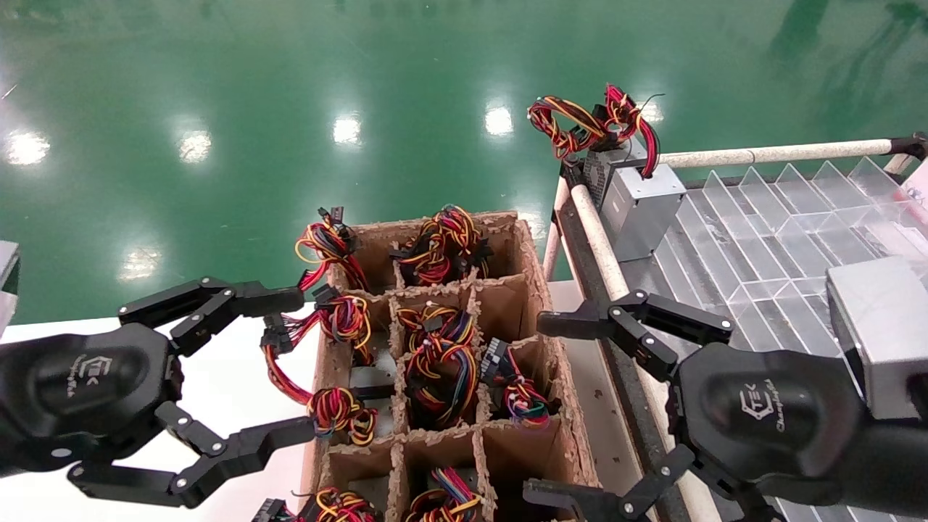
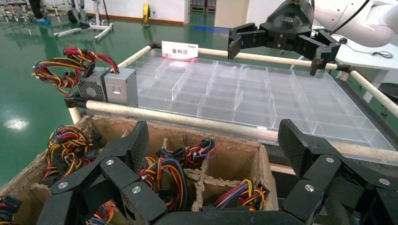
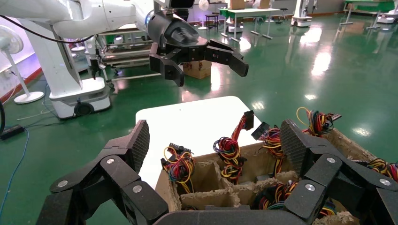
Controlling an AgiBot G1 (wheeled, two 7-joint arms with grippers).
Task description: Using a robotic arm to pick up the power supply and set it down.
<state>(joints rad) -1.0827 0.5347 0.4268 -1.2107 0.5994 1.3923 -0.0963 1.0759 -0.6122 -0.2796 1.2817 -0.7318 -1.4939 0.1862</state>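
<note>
Several power supplies stand upright in the cells of a brown carton (image 1: 533, 268), bodies mostly hidden, wire bundles sticking up. One with a red-magenta bundle (image 1: 523, 400) sits in the right column, closest to my right gripper (image 1: 552, 409). That gripper, on the silver-wristed arm, hangs open over the carton's right wall with nothing between its fingers; its own wrist view shows it (image 3: 217, 140) above the cells. My left gripper (image 1: 290, 366) hovers open at the carton's left side, empty, beside loose red wires (image 1: 279, 362). It (image 2: 216, 145) also looks down into cells.
A vented grey box (image 1: 638, 203) with a looped red-yellow bundle stands at the far-left corner of a clear divided tray rack (image 1: 761, 217), framed by pale rails (image 1: 602, 239). The carton rests on a white table (image 1: 232, 377). Green floor lies beyond.
</note>
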